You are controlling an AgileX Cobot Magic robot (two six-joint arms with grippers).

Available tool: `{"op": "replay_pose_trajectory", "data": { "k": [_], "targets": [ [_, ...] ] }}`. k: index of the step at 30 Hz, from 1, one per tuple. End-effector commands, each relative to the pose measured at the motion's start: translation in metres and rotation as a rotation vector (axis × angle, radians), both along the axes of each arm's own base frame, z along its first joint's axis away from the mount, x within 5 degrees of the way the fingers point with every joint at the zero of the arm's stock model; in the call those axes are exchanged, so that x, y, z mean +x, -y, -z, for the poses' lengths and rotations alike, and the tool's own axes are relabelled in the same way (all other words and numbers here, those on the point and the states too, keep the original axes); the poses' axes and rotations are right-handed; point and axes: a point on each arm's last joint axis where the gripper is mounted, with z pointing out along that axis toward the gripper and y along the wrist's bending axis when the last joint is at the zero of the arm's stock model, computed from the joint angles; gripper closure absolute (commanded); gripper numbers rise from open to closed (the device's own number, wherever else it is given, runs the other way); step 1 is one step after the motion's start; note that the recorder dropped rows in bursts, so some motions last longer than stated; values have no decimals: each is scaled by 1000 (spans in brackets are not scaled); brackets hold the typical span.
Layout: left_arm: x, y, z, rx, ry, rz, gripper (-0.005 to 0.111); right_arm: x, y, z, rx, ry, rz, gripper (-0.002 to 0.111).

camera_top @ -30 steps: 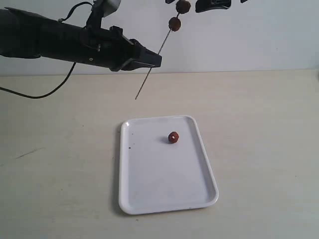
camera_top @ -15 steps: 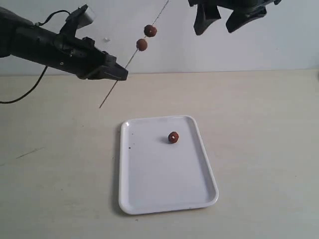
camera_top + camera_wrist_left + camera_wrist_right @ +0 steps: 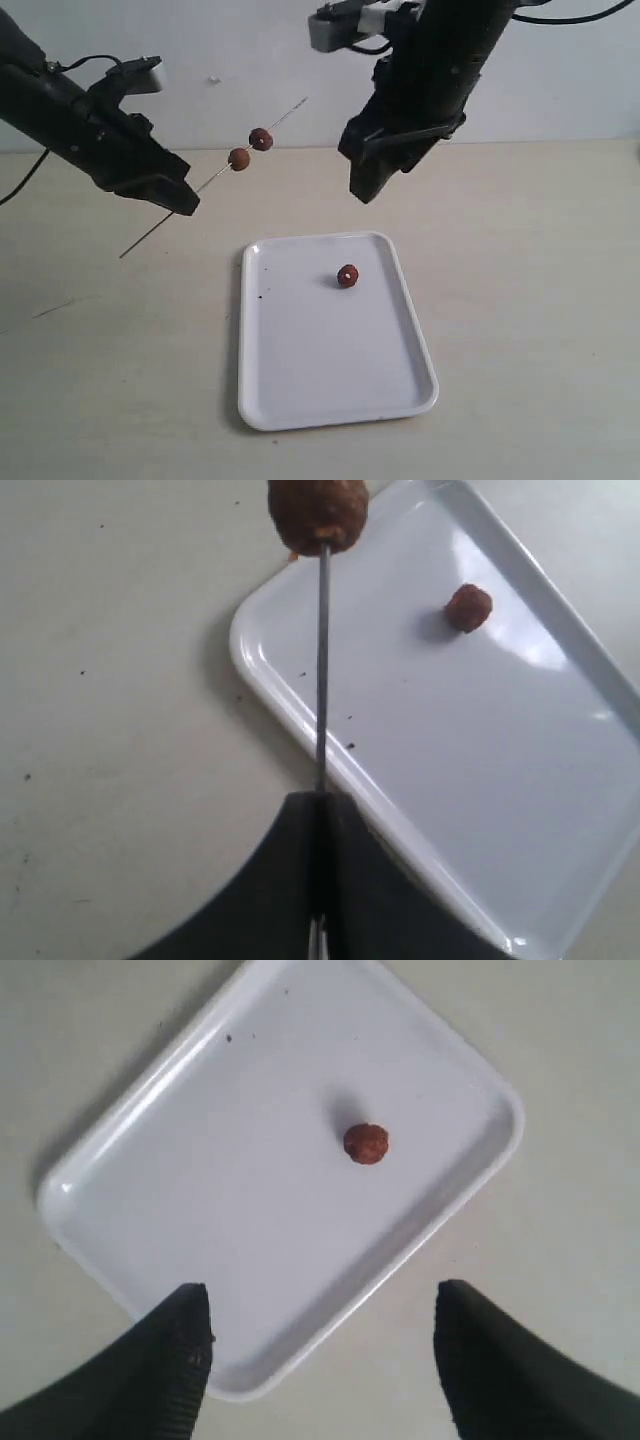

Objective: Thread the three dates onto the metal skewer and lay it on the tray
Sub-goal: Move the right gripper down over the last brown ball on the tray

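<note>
One date (image 3: 347,276) on white tray (image 3: 300,400)

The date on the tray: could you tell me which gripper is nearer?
Right. The right gripper hangs open above the date; the left gripper grips the skewer beyond the tray.

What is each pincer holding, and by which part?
The left pincer is shut on the skewer partway along its shaft, between the two threaded dates and the bare lower end. The right pincer is open and holds nothing.
</note>
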Motion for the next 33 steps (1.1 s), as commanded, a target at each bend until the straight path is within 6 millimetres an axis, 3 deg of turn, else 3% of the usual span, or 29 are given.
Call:
{"op": "replay_pose_trajectory", "data": {
  "k": [1,7,11,18,23,33],
  "targets": [
    [5,-19,-6,25,20,-40,107,5,-20,31,-153,64,-530,47],
    [10,-35,-6,26,27,-90,107,23,-23,67,-325,153,-982,47],
    [12,-41,-6,27,33,-108,107,41,-22,91,-457,216,-1126,47],
    [13,-43,-6,30,49,-119,107,54,-26,126,-512,253,-1353,46],
    [14,-43,-6,31,59,-125,107,54,-27,136,-504,227,-1407,46],
    [15,-43,-6,32,63,-128,107,49,-34,137,-409,252,-1493,46]
  ]
}}
